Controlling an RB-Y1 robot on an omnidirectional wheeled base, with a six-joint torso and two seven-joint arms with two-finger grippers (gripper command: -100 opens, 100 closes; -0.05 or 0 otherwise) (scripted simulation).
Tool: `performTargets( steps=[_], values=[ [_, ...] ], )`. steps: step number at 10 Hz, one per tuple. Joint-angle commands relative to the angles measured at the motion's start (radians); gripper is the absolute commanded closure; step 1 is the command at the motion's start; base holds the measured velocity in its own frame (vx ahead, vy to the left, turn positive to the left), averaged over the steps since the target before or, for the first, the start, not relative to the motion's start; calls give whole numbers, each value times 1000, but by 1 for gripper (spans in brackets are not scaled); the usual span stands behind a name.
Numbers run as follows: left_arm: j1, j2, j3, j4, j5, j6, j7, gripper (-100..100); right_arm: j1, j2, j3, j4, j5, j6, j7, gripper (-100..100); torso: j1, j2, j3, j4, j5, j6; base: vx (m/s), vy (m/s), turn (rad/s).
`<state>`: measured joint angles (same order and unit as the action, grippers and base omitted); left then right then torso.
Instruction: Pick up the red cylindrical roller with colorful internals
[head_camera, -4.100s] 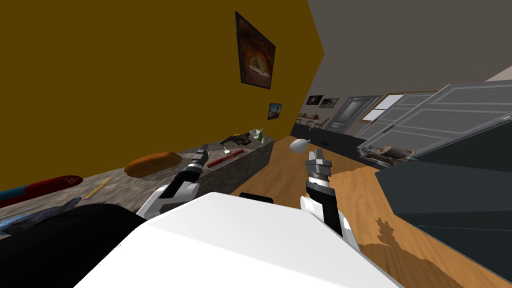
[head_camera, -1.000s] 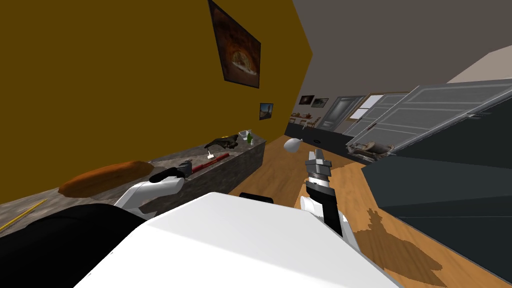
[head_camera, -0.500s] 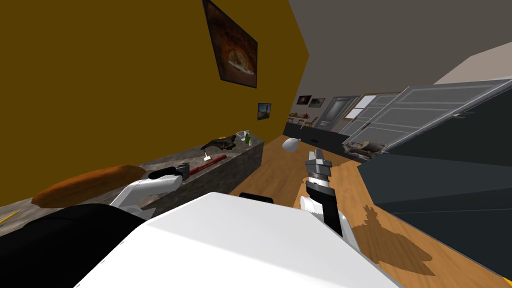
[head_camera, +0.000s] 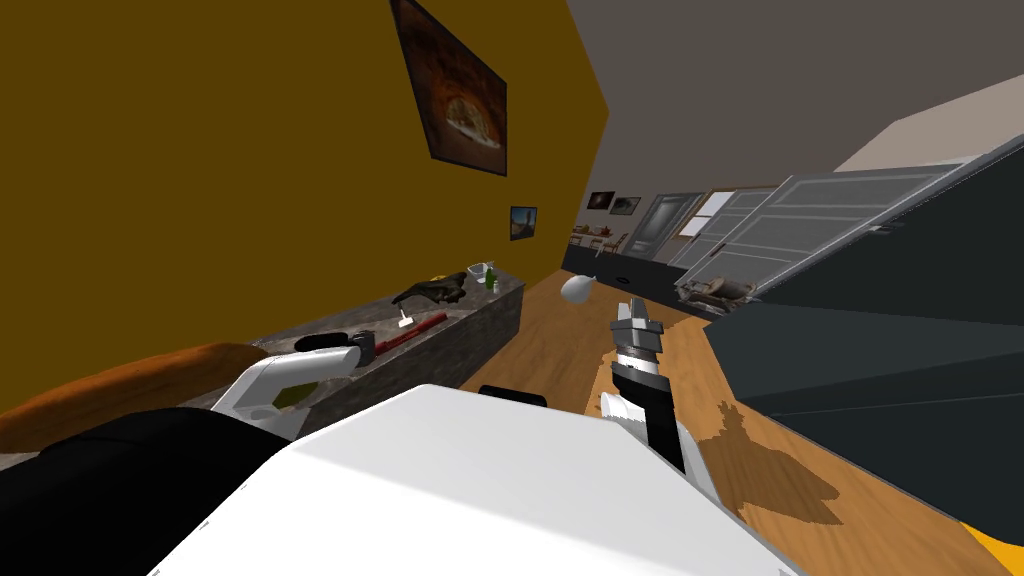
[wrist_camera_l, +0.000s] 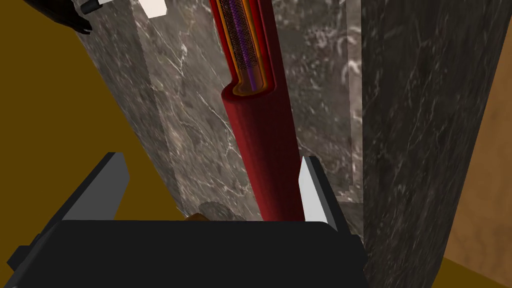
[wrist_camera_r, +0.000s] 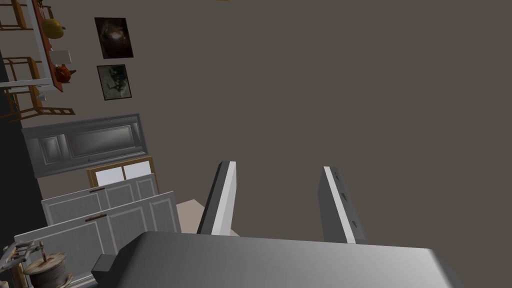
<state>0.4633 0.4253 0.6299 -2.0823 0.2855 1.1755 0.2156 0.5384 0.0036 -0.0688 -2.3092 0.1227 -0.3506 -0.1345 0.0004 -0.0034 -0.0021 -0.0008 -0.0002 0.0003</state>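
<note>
While left tool (wrist_camera_l: 212, 161) stands spread over the red roller (wrist_camera_l: 260, 135) on the marble bench (wrist_camera_l: 400, 100) | stiff, smooth, probably light (may roll) | grip plain shaft, not cutaway

The robot has advanced along the counter (head_camera: 470, 325). Its left gripper (head_camera: 366, 345) has swung down from above the red roller (head_camera: 418, 327) to the roller's near end, at its 8 o'clock.
</note>
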Motion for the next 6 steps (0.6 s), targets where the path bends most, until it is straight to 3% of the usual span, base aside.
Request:
performTargets(
  steps=[1,6],
  values=[
    [-10,6,6,13,7,50,9,-100,0,0,0,0,0,0,0,0,0,0,0,0,0,0,38,3,-51],
    [-65,39,39,77,54,188,49,-100,0,0,0,0,0,0,0,0,1,1,1,0,0,0,38,10,-80]
  ],
)
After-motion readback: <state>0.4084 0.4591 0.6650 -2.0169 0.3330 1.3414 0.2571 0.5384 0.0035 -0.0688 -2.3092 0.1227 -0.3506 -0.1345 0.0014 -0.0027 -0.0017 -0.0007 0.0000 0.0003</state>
